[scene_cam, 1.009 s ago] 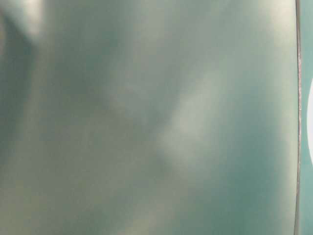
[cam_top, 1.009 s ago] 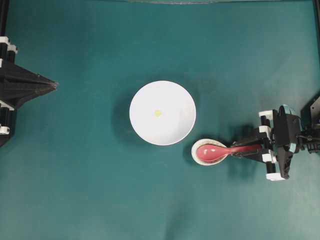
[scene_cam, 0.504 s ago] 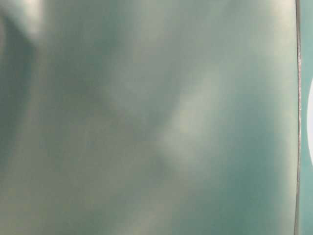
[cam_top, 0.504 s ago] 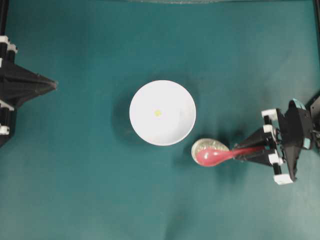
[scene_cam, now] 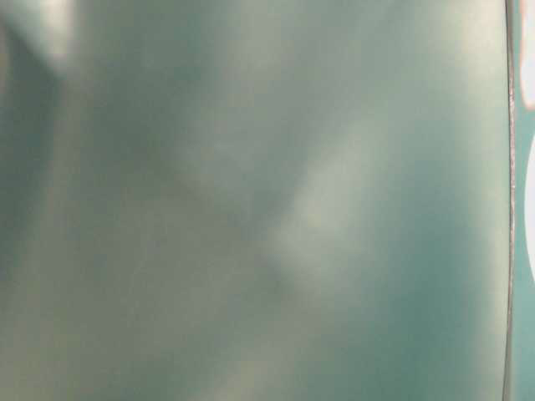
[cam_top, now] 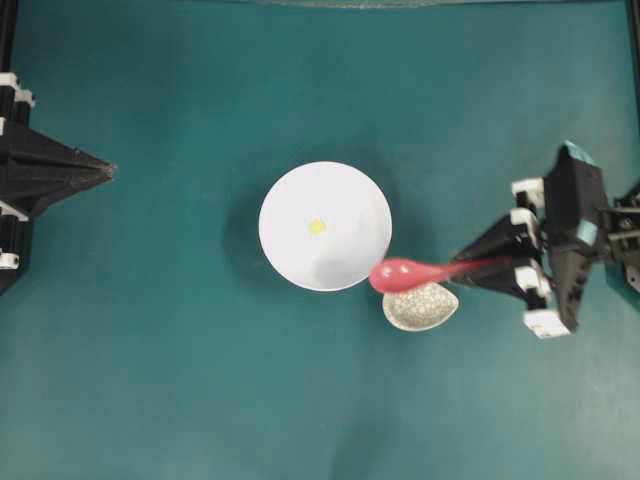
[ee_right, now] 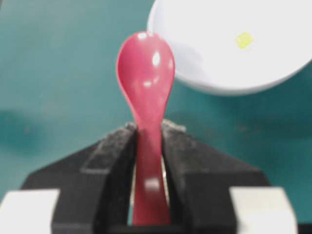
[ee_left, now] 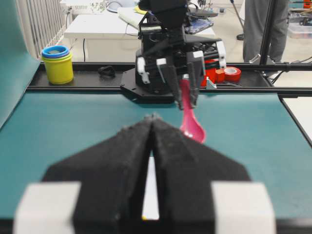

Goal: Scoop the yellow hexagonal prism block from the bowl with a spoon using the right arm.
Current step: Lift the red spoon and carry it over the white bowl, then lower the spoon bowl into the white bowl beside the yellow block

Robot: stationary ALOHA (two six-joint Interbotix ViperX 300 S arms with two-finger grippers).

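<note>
The right gripper [cam_top: 470, 268] clamps one spoon [cam_top: 405, 274] by its handle, scoop beside one bowl [cam_top: 345, 195] holding one yellow hexagonal prism block [cam_top: 316, 226].

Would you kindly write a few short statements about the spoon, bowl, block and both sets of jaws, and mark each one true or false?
1. The right gripper has its jaws shut on the spoon. True.
2. The yellow block sits in the spoon's scoop. False: it lies in the white bowl.
3. The spoon rests in the speckled dish. False: it is held above the dish, near the bowl's rim.
4. The left gripper has its jaws shut on nothing. True.
5. The bowl is tipped over. False: it sits upright.
</note>
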